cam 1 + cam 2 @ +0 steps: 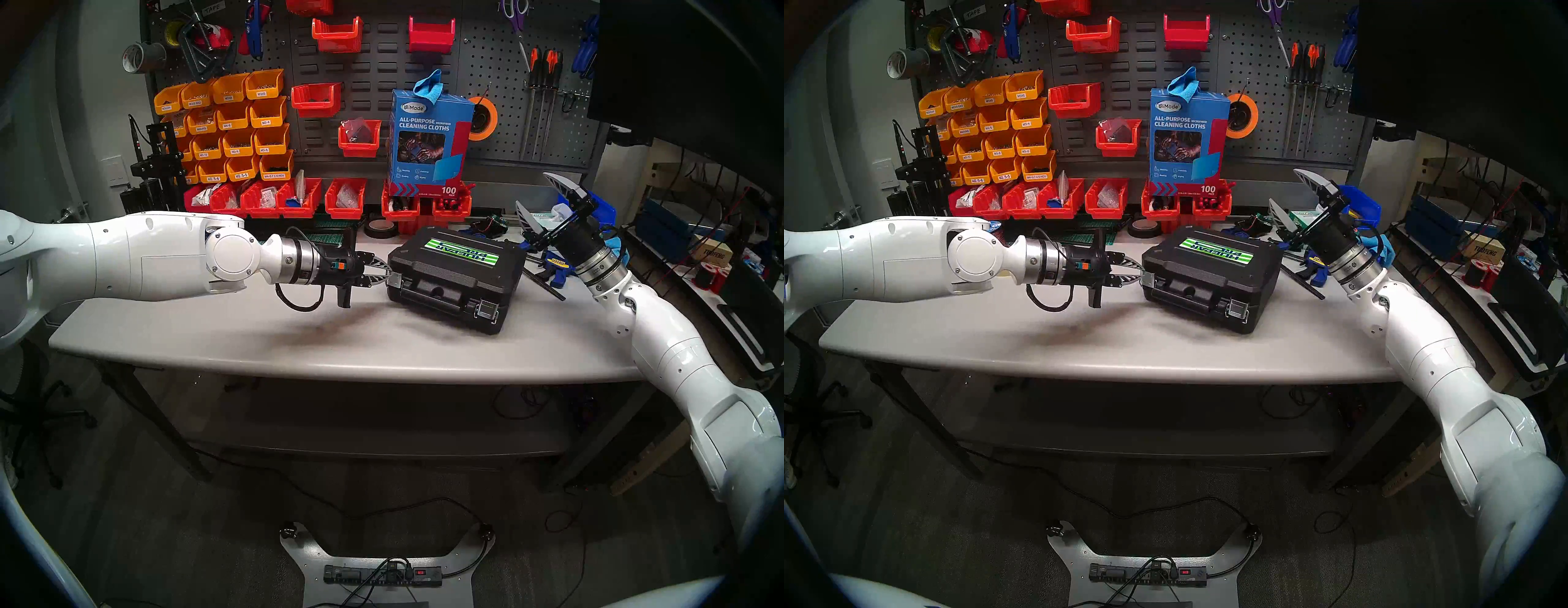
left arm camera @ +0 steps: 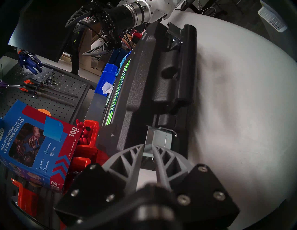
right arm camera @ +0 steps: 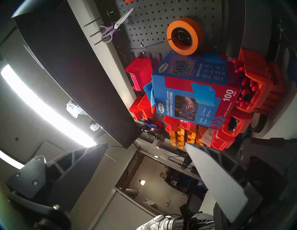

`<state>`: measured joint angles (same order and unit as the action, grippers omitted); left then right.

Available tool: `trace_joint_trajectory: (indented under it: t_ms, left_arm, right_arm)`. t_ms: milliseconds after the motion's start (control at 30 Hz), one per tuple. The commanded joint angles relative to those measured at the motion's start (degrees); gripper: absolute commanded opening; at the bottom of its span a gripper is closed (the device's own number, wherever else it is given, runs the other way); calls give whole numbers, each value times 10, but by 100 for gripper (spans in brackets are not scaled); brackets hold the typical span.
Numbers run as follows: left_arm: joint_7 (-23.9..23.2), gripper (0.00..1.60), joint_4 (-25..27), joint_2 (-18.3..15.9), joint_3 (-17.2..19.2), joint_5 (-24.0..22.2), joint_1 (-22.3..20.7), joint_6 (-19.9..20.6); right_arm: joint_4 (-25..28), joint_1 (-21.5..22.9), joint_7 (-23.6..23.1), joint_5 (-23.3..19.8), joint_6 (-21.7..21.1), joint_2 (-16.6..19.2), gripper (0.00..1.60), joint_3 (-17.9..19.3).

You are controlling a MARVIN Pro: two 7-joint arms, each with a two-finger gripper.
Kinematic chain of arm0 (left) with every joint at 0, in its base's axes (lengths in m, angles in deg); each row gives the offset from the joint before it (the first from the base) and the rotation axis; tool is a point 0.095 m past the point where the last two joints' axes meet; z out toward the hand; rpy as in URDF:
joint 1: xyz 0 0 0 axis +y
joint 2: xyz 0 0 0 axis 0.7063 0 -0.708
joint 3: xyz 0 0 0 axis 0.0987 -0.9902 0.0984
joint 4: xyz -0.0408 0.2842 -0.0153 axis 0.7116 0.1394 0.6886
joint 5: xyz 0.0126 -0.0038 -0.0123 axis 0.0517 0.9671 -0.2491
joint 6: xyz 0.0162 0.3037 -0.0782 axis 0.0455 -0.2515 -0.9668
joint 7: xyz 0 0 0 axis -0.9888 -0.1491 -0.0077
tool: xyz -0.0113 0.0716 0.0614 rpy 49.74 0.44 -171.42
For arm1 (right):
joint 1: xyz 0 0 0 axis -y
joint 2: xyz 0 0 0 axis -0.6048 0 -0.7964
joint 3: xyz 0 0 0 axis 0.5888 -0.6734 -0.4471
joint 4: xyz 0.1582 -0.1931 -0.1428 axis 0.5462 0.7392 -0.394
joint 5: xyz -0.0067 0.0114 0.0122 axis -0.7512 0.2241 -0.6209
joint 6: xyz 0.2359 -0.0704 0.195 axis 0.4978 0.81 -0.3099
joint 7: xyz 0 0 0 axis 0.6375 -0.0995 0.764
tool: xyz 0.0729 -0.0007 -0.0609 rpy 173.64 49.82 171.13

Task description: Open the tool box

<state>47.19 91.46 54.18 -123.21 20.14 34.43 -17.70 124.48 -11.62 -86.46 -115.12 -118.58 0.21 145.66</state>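
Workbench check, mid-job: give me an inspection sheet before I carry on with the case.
Surface: grey table, bare in front.
Job's things: tool box lies flat, lid down; left latch lifted, right latch down.
Clutter: clamps, tape roll, blue bin behind.
Grippers: left hand part open at the left latch; right hand open, raised.
Cables: power strip on the floor.
Surroundings: pegboard, cleaning-cloths box.

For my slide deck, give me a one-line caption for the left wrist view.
Left gripper part open at the near silver latch of the black tool box on the grey table.
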Motion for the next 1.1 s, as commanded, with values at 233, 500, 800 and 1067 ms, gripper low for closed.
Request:
trace_joint_trajectory:
  t_ms: [233,500,800,1067]
  left_arm:
    - [-7,58,2,15,9,10,-21,4]
    - [-8,61,-26,29,14,20,-22,5]
    - [-10,73,-31,26,22,19,-27,4]
    - [-17,79,-46,35,21,21,-23,0]
  right_arm:
    - [10,4,-3,-3,-2,5,160,6]
    - [14,1,-2,-7,0,8,160,7]
    - [7,7,-2,-7,-5,4,160,2]
    - [3,9,-2,-6,-3,3,160,2]
